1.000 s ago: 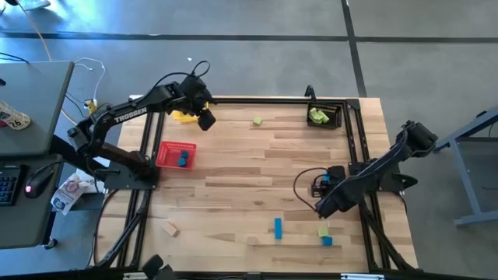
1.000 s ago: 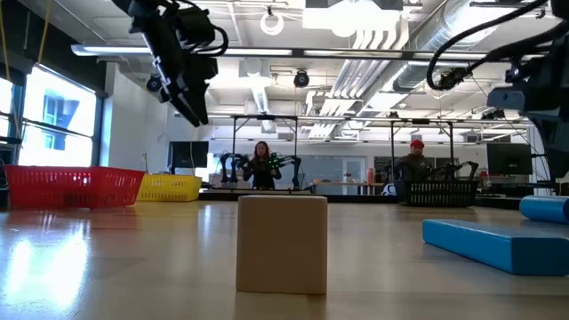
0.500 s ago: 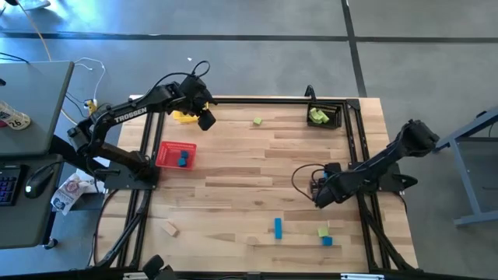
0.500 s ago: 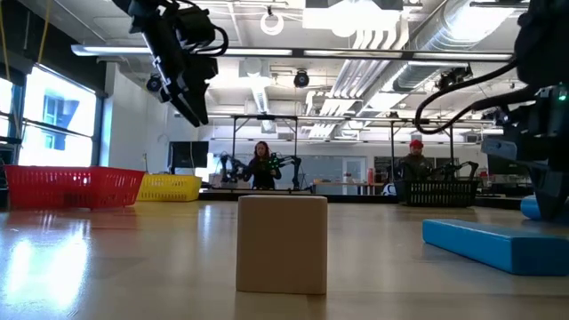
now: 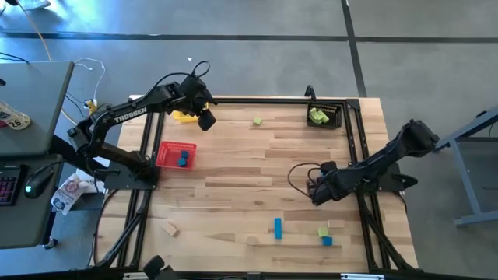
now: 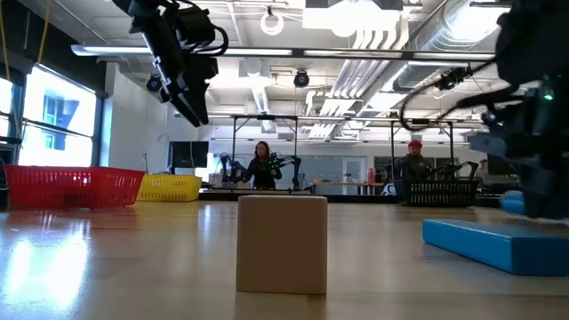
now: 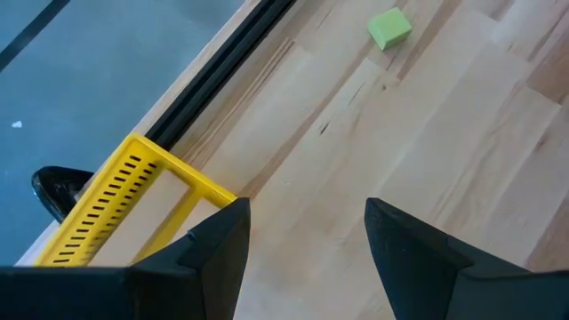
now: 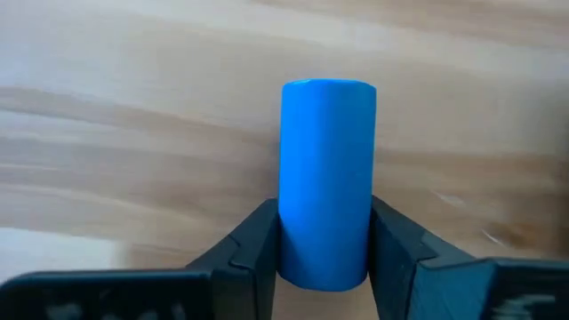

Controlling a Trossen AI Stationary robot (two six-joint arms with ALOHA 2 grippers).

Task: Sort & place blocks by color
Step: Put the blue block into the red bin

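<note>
A blue round bar lies on the wood between my right gripper's fingers, right of the table's middle; in the high view the gripper hides it. My left gripper hangs open and holding nothing above the far left, beside the yellow basket. Loose blocks lie flat on the table: a green cube at the far side, a blue bar, a green cube and a blue cube near the front, and a tan block at the front left. My right gripper pinches the blue bar's two long sides at one end between its two fingers. The fingers come steeply from above. The rest of the bar reaches out past the fingertips and seems to lie on the table.
The red basket, at the left, holds two blue blocks. The black basket, at the far right, holds green blocks. A black frame runs along the table's edges. A tan cube stands close before the low camera. People stand in the room behind.
My right gripper has moved slightly toward the table's far edge and a little left, and has sunk down over the blue bar, rolling its wrist somewhat. The blue bar has shifted a little on the table.
</note>
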